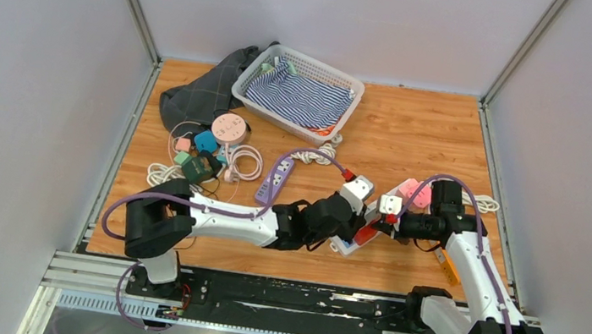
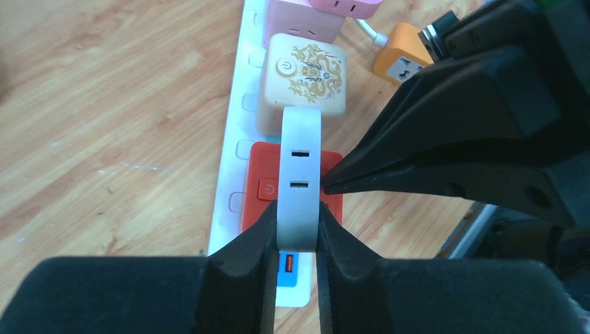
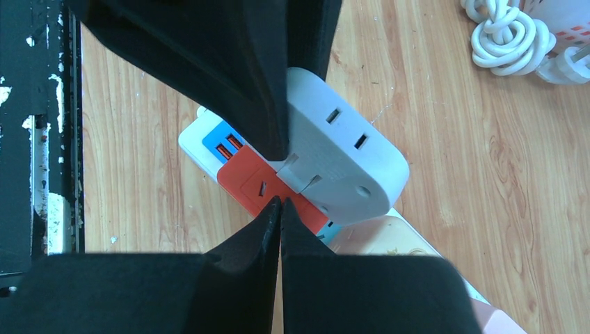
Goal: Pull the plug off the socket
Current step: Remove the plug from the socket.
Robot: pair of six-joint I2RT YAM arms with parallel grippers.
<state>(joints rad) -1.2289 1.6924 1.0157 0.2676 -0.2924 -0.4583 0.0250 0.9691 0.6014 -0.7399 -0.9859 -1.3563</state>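
While the left gripper (image 2: pixel 299 219) pinches the white plug adapter (image 2: pixel 300 160) on edge over the red socket cube (image 2: pixel 259 188) of the white power strip (image 2: pixel 233 132), its long axis along the strip, the right gripper (image 3: pixel 280 203) is closed empty, tips at the cube.

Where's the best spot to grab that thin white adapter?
Pinch the white adapter across its thin width, on its two broad flat faces, coming from above as the left gripper does. It is held upright just above the red socket.
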